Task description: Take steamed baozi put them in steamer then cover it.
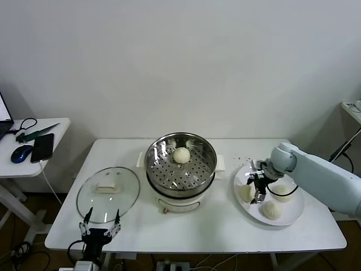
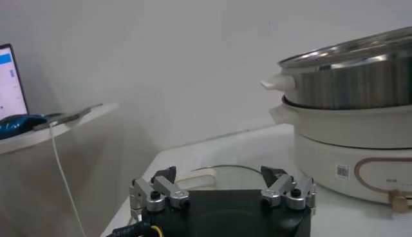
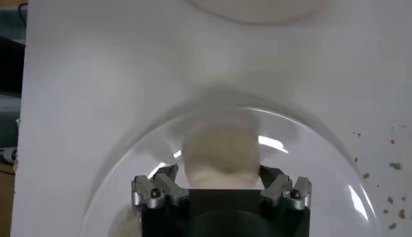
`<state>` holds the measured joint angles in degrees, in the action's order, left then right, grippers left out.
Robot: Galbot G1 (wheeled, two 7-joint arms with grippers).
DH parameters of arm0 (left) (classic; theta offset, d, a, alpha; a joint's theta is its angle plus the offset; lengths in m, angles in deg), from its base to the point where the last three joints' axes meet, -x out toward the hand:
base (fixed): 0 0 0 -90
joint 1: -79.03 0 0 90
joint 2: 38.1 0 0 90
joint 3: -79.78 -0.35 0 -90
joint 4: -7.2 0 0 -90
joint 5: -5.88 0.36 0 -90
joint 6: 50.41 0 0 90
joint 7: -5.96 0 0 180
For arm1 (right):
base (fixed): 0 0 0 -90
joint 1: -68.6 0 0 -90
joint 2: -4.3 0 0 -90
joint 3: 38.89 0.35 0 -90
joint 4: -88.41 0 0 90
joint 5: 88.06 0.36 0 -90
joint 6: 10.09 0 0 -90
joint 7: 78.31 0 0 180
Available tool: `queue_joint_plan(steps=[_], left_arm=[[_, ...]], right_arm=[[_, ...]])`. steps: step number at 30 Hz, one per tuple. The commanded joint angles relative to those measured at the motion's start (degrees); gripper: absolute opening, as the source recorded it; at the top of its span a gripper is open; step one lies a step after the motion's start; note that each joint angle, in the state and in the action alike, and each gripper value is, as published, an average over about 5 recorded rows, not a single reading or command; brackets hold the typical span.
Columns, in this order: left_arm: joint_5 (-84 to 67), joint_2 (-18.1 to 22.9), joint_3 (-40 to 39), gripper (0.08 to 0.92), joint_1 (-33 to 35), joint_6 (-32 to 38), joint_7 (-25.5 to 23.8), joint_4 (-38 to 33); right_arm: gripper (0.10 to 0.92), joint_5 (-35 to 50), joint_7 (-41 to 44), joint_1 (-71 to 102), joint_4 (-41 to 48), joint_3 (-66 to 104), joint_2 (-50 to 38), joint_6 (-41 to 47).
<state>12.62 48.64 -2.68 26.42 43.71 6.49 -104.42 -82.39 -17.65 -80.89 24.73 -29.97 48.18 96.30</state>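
The steamer (image 1: 210, 169), a steel perforated basket on a cream pot base, stands mid-table and holds one baozi (image 1: 181, 154). Three more baozi lie on a white plate (image 1: 293, 217) to its right: one on the steamer side (image 1: 245, 192), one on the far side (image 1: 284, 192) and one at the front (image 1: 272, 210). My right gripper (image 1: 258, 195) is down over the plate, open. In the right wrist view its fingers (image 3: 164, 183) straddle a baozi (image 3: 220, 151) with small gaps. My left gripper (image 1: 100, 223) is parked, open and empty, at the table's front left edge.
A glass lid (image 1: 108, 192) with a white knob lies flat on the table left of the steamer, just beyond my left gripper (image 2: 222, 187). A side table (image 1: 56, 127) at far left holds a phone and a mouse. Dark crumbs (image 1: 243, 158) dot the table behind the plate.
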Motion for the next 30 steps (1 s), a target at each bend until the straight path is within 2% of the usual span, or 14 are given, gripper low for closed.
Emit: queue_joint_plan(steps=[1, 6, 16, 23, 30], left_arm=[[0.1, 0.1, -0.1, 0.823, 0.1, 0.0, 0.0, 0.0], [0.1, 0.2, -0.2, 0.823, 0.2, 0.1, 0.0, -0.1], [0.1, 0.2, 0.0, 0.823, 0.7, 0.2, 0.0, -0.3], [0.1, 0.2, -0.4, 0.823, 1.1, 0.4, 0.0, -0.7], [0.1, 0.1, -1.3, 0.823, 1.6, 0.5, 0.0, -1.2]], right_arm=[[0.773, -0.2, -0.1, 0.9, 1.7, 1.2, 1.1, -0.1], [0.709, 0.0, -0.1, 0.8, 2.5, 1.6, 1.6, -0.1], [0.682, 4.1, -0.2, -4.6, -0.2, -1.2, -1.7, 0.0], [0.686, 15.9, -0.1, -26.4, -4.5, -15.8, -5.1, 0.6], [0.687, 29.0, -0.5, -46.0, -5.9, -28.8, 0.9, 2.6]])
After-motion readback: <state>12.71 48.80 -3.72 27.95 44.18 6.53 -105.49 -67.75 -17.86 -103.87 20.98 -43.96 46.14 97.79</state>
